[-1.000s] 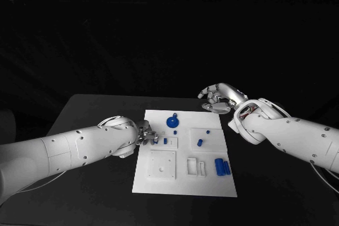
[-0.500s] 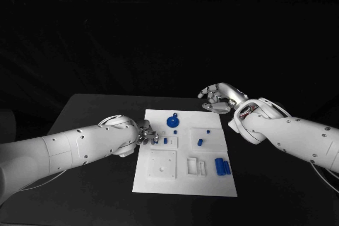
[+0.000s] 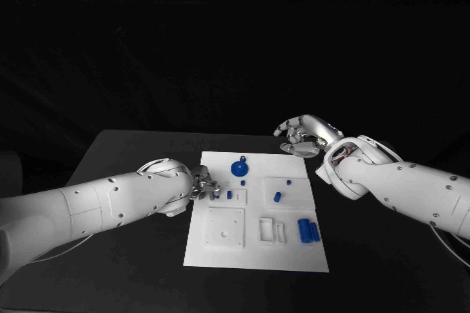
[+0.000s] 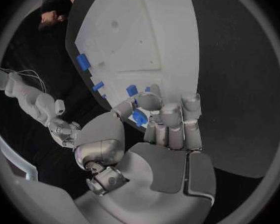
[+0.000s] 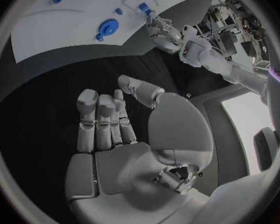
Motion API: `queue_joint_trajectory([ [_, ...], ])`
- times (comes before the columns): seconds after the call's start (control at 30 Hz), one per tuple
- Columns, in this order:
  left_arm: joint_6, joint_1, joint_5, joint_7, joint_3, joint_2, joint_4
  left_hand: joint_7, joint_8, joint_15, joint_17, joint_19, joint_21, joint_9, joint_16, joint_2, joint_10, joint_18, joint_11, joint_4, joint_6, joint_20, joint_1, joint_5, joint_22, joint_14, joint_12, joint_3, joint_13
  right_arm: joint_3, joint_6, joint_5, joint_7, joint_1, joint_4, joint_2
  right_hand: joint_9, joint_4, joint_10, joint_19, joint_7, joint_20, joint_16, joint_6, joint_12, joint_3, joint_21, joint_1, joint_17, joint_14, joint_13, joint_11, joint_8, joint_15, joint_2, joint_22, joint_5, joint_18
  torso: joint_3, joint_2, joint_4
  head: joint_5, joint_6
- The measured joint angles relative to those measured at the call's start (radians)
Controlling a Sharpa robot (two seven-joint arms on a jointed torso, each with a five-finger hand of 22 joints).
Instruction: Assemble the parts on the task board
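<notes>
The left hand (image 3: 203, 187) is at the board's (image 3: 257, 248) left edge, and in the left wrist view its fingers (image 4: 171, 119) are curled around a small blue part (image 4: 139, 117), pinched just above the board surface. I judge the grip is shallow, so the part could tilt or slip out when it is pressed into its slot, or knock the blue pieces beside it. Farther away, the right hand (image 3: 301, 135) hangs past the board's far corner, fingers loosely apart, holding nothing, too far to help.
</notes>
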Motion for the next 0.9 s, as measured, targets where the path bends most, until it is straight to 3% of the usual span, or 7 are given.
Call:
queue_joint_trajectory([
  [0.53,-0.006,-0.001,-0.003,0.001,0.000,0.005,-0.004,-0.002,0.008,0.002,0.012,0.004,0.004,0.002,0.011,-0.001,0.006,0.000,-0.002,0.000,0.009,-0.004,0.001,-0.002,0.002,0.009,0.016,0.000,0.014,0.000,0.004,0.000,-0.001,0.000,-0.002,0.002,-0.001,-0.003,0.000,0.000,0.000,0.000,0.000,0.000,0.004,0.003,0.000,0.000,0.000,0.000,-0.002,0.000,0.000,0.000,0.000,0.000,0.021,0.000,0.0009,0.000,-0.0005,-0.002,-0.001],
  [0.73,-0.013,-0.001,-0.004,0.004,0.001,0.009,-0.003,0.000,0.025,0.004,0.027,0.004,0.004,0.010,0.016,-0.013,0.007,0.000,-0.003,0.018,0.011,-0.004,0.013,-0.065,0.003,0.011,0.031,-0.004,0.030,0.000,0.006,0.000,-0.001,0.000,-0.003,0.004,-0.002,-0.003,0.000,0.000,0.000,0.000,0.000,0.000,0.004,0.003,0.000,0.000,0.000,0.000,-0.002,0.000,0.000,0.000,0.000,0.000,0.028,0.000,0.0008,0.000,-0.0002,-0.003,-0.002],
  [0.9,-0.016,-0.001,-0.004,0.009,0.001,0.011,-0.003,-0.001,0.029,0.005,0.033,0.004,0.004,0.014,0.016,-0.013,0.009,0.000,-0.002,0.027,0.013,-0.004,0.013,-0.096,0.003,0.013,0.039,-0.008,0.036,0.000,0.007,0.000,-0.001,0.000,-0.003,0.005,-0.002,-0.003,0.000,0.000,0.000,0.000,0.000,0.000,0.004,0.003,0.000,0.000,-0.001,0.000,-0.003,0.000,0.000,0.000,0.000,0.000,0.032,0.000,0.0005,0.000,0.0002,-0.003,-0.002],
])
